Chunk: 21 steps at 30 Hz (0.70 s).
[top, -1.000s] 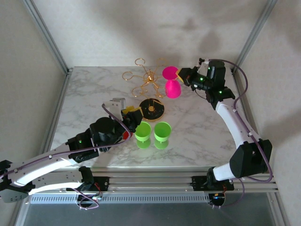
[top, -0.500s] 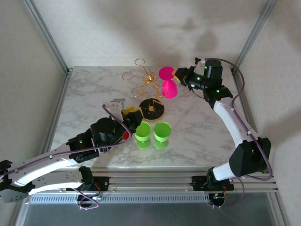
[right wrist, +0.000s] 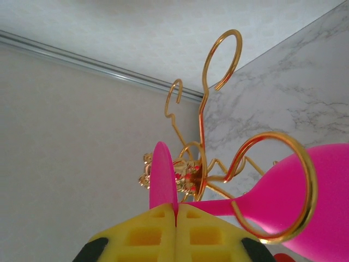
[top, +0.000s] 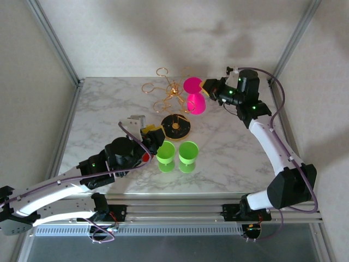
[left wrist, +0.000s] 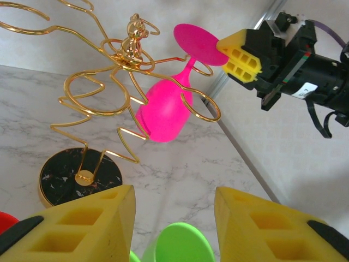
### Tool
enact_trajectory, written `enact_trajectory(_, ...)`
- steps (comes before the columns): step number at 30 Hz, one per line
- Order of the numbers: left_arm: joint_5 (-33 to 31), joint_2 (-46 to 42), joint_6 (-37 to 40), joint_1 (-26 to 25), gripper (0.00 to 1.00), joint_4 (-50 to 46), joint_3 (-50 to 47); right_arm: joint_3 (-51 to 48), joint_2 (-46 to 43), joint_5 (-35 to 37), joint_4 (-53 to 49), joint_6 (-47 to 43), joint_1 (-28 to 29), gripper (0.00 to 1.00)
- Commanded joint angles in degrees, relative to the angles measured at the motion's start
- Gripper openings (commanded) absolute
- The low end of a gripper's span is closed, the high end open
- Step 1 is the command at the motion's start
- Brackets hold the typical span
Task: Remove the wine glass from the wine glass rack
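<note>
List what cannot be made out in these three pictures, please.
- Left wrist view: green glass, cut by the bottom edge and the left jaws.
- Same view: red thing in the corner, too cropped to name.
- Right wrist view: wine glass, its bowl runs off the right edge.
- Top view: wine glass rack wire, too thin to trace.

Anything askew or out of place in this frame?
The pink wine glass hangs tilted on the wine glass rack, its foot pinched by the right gripper. Nothing looks spilled or broken.
</note>
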Motion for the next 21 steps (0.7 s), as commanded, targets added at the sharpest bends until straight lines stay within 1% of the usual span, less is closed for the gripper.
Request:
enact_trajectory(1, -0.8, -0.7, -0.6, 0.5, 0.41, 1.3, -0.4, -1.4, -3.4, 0.3, -0.1, -1.2, 0.3, 0.0)
enact_trajectory(12, -0.9, -0.7, -0.1, 0.4, 0.41, 1.3, -0.2, -5.3, -8.6, 0.2, -1.9, -1.1, 0.4, 0.0)
enact_trajectory(18, -0.6, -0.8, -0.3, 0.5, 0.41, 0.9, 0.0, -7.6, -12.2, 0.9, -4.3, -2.0, 0.4, 0.0)
enact_trajectory(21, -0.6, -0.5, -0.6, 0.5, 0.41, 0.0, 0.7, -8.8, -14.8, 1.8, -7.2, -3.2, 0.4, 0.0)
